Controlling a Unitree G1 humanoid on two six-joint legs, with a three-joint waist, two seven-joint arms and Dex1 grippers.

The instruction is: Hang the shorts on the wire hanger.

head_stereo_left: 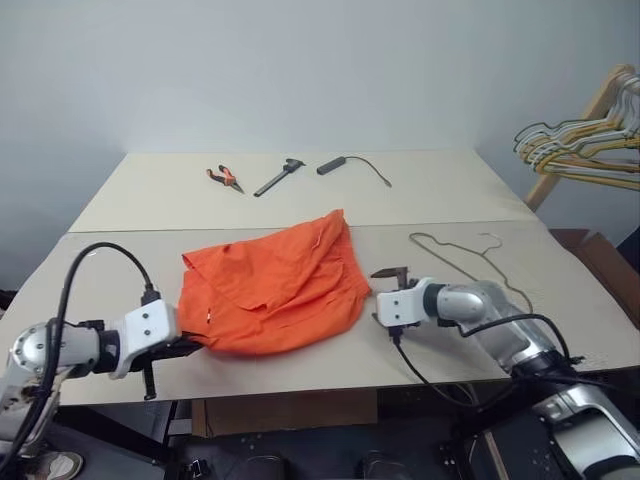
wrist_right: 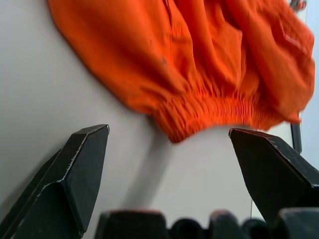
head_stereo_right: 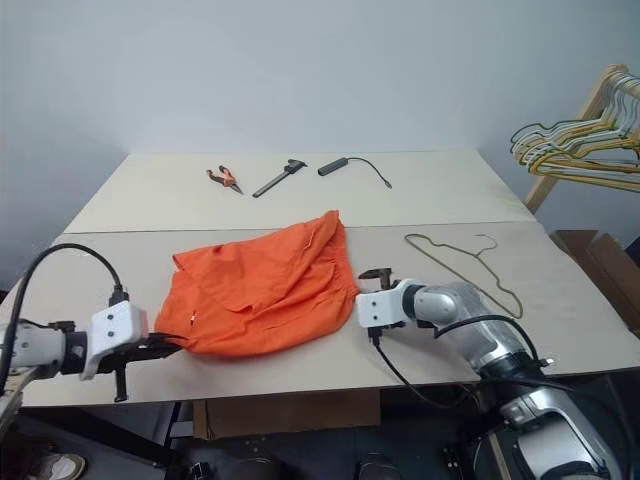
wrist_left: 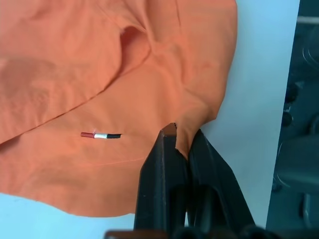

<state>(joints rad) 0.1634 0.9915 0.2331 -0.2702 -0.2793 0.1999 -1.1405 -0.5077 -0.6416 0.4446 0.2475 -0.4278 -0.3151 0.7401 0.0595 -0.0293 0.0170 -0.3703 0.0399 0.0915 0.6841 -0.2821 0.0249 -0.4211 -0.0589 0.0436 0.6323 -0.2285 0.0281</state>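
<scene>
The shorts (head_stereo_left: pixel 275 287) lie rumpled on the table (head_stereo_left: pixel 120 260), with the left gripper (wrist_left: pixel 182 144) pinching a fold at their near left edge. The right gripper (wrist_right: pixel 169 149) sits just beside the waistband, fingers spread wide, touching nothing. The hanger (head_stereo_left: pixel 470 252) lies flat further right.

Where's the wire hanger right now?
The wire hanger lies flat on the table on the robot's right, beyond the open right pincer and right of the shorts, apart from them.
</scene>
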